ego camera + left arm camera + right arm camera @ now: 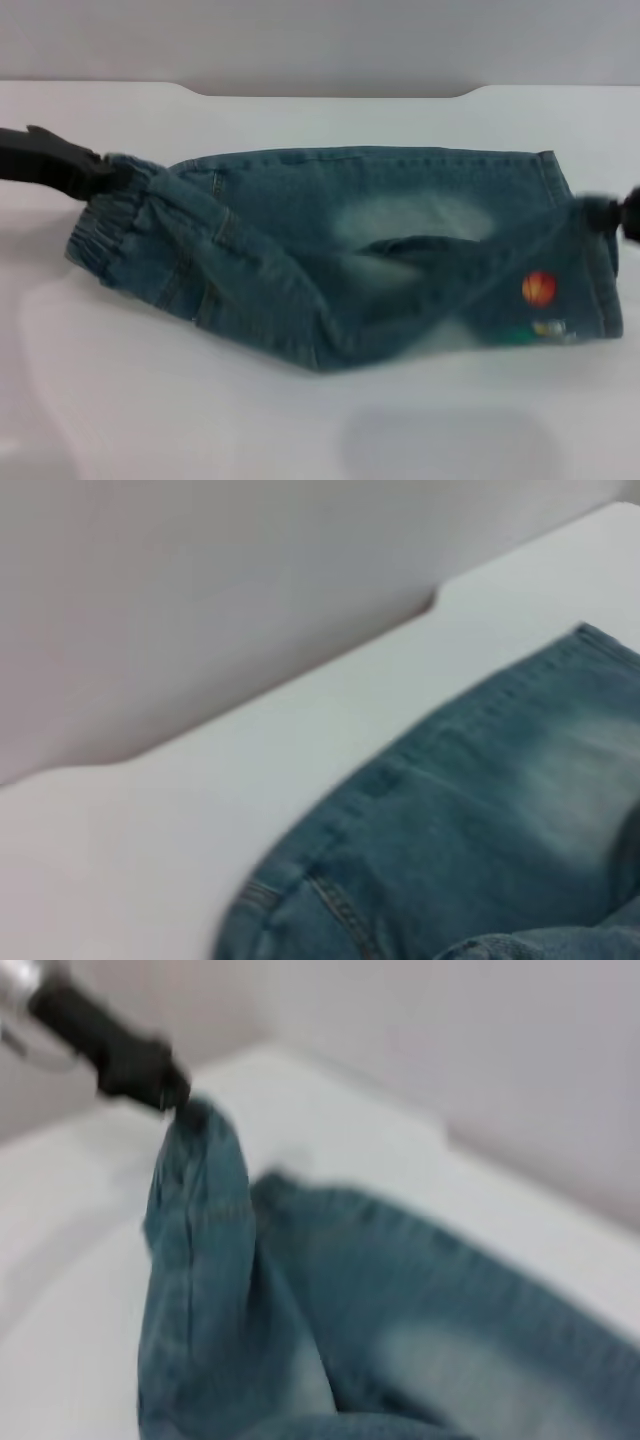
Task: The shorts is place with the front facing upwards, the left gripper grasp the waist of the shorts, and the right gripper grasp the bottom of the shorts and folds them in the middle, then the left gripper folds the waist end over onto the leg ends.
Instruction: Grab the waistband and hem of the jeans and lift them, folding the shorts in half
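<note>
Your shorts [340, 255] lie across the middle of a smooth white worktop [200, 420] backed by a plain pale wall [320, 40], with nothing else near them. The washed denim is half folded lengthwise, showing a faded patch and an orange ball embroidery [539, 288]. The left gripper [95, 172] has its fingers clamped on the gathered elastic waist, and the right gripper [622, 215] pinches the hem end.
</note>
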Motion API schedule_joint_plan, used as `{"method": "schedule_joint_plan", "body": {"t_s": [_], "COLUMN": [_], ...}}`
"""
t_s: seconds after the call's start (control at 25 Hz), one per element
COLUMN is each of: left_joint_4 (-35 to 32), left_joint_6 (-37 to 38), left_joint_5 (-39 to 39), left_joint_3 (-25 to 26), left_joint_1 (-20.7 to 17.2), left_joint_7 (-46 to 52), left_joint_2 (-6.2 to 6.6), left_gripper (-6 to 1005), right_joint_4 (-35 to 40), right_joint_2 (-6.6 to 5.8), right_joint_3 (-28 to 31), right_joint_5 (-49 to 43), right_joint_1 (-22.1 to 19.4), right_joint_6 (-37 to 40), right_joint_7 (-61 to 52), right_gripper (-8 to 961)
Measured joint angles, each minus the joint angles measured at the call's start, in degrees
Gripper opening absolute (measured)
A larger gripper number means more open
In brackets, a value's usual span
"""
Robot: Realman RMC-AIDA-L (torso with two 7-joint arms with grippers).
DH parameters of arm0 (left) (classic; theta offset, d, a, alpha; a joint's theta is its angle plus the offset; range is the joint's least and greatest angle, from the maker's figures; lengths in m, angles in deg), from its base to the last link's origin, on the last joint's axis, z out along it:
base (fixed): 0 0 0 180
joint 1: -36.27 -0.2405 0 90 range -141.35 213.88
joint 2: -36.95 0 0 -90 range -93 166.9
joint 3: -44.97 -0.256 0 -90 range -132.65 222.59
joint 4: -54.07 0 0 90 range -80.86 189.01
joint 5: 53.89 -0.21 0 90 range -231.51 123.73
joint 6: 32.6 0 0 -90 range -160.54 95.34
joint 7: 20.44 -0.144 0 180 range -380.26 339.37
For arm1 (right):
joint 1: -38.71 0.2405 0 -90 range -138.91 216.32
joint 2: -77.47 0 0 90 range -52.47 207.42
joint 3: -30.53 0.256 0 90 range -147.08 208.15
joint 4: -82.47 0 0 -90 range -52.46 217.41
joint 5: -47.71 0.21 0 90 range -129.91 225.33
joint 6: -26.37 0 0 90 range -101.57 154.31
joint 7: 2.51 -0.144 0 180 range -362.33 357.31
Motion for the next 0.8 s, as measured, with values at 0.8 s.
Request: {"method": "schedule_joint_plan", "body": {"t_s": [0.8], "left_joint_4": [-0.3], "left_joint_6": [-6.8], "left_joint_5": [5.7], "left_joint_3": [3.7], "left_joint_1": [-2.4], "left_joint_7": [-0.1], "left_joint_2": [-0.11], "left_gripper": [48], "right_joint_4": [-3.0], "right_joint_2": [0.06], "right_joint_3": [6.1], "right_joint_5": [12.5], "right_joint_1": [-4.1], "right_joint_6": [-5.0], "right_joint_7": [5.3], "right_gripper": [55]}}
